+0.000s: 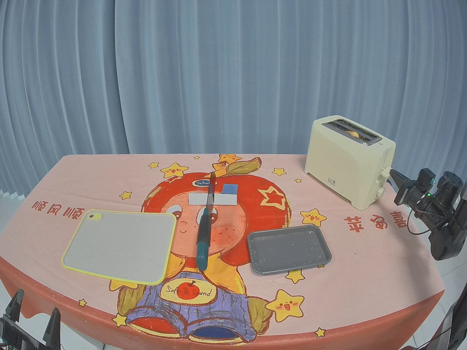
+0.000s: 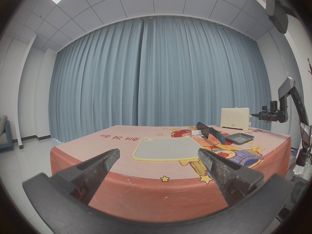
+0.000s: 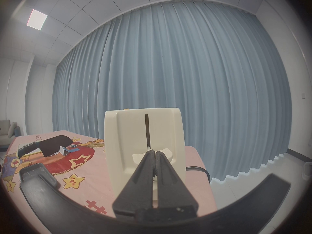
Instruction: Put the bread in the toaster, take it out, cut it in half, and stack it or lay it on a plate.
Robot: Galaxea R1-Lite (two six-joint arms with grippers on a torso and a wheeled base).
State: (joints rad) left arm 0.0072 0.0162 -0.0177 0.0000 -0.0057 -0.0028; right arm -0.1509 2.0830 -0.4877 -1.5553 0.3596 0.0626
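Observation:
A cream toaster (image 1: 348,159) stands at the table's back right, with a bit of bread (image 1: 353,133) showing low in its slot. My right gripper (image 1: 393,173) is at the toaster's right end; in the right wrist view it (image 3: 155,154) is shut, its tips against the lever (image 3: 164,153) at the bottom of the slider slot. A knife (image 1: 204,229) with a teal handle lies at the table's middle, blade propped on a white and blue rest (image 1: 224,198). My left gripper (image 2: 159,155) hangs open just off the table's front left corner, holding nothing.
A grey cutting board (image 1: 119,244) with a yellow rim lies front left. To the right of the knife sits a grey tray (image 1: 288,249). The toaster's cable (image 3: 198,171) runs off behind it. A blue curtain closes the back.

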